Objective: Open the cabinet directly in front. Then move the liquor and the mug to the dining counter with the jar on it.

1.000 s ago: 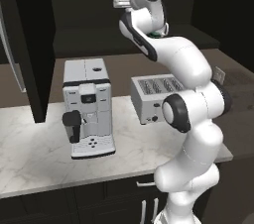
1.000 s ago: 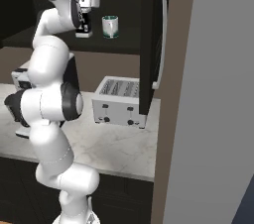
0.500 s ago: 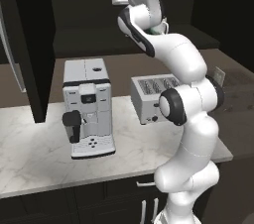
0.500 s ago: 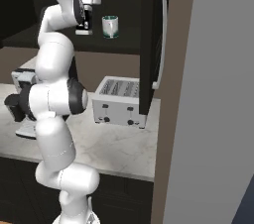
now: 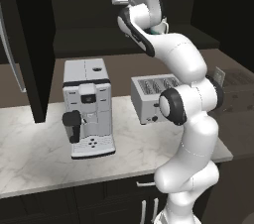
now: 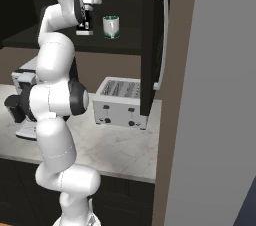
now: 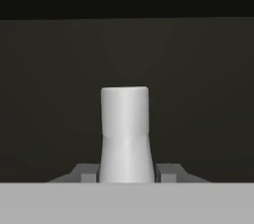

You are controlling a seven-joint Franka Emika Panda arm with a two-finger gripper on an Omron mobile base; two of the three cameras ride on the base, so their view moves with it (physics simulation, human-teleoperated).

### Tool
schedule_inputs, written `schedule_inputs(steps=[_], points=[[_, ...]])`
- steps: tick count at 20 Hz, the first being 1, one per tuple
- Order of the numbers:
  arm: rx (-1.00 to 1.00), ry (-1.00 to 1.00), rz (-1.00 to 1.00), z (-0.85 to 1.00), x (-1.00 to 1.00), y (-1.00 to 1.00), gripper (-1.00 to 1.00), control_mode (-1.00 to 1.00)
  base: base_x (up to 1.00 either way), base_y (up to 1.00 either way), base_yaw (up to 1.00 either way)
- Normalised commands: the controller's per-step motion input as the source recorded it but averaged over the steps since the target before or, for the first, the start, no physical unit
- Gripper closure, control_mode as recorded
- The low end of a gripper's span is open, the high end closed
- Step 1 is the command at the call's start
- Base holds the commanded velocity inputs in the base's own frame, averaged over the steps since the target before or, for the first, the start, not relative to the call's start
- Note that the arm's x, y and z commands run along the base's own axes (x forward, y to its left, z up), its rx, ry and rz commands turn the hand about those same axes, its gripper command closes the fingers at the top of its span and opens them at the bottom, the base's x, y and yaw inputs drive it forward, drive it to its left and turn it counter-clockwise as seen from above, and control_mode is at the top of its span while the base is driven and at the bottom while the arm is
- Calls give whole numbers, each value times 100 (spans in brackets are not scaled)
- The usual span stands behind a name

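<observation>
Desk: the marble desk [image 5: 30, 153] carries the coffee machine [image 5: 88, 106] and the toaster [image 6: 120, 102]. Neither has moved over the last second, and neither belongs to the task.

Arm: the whole of it has shifted up a little. The hand is a little higher than a second ago, so we judge the lift begun.

Claw: the claw [image 7: 127, 174] is level with the shelf, just left of the mug in the right base view [image 6: 85, 22]. In the hand view its two tips stand against either side of the bottle. They are pressing on it, not only bracketing it.

Liquor: the liquor [image 7: 125, 129] stands upright with its pale neck and cap centred between the tips. It is inside the cabinet and, as far as we can judge, already lifted a little.

Mug: the mug [image 6: 111, 26] stands on the same shelf, just beside the claw and apart from it, exactly where it was a second ago.

Cabinet: the cabinet [image 6: 150, 45] has both doors swung out, so the first step is done.

Meaning: we read this small rise as the start of lifting the liquor. The rest of the lift out and both carries to the dining counter are still to come.
</observation>
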Motion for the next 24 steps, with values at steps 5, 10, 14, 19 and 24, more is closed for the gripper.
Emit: schedule_inputs(steps=[5, 10, 14, 19, 24], points=[[0, -2, 0, 0, -22, -6, 100, -100, 0, 0, 0], [1, -15, 0, 0, -82, -28, 100, -100, 0, 0, 0], [3, -29, 0, -4, -100, -36, 100, -100, 0, 0, 0], [8, -39, 0, -25, -100, -49, 100, -100, 0, 0, 0], [15, -38, 0, -4, -100, -57, 100, -100, 0, 0, 0]])
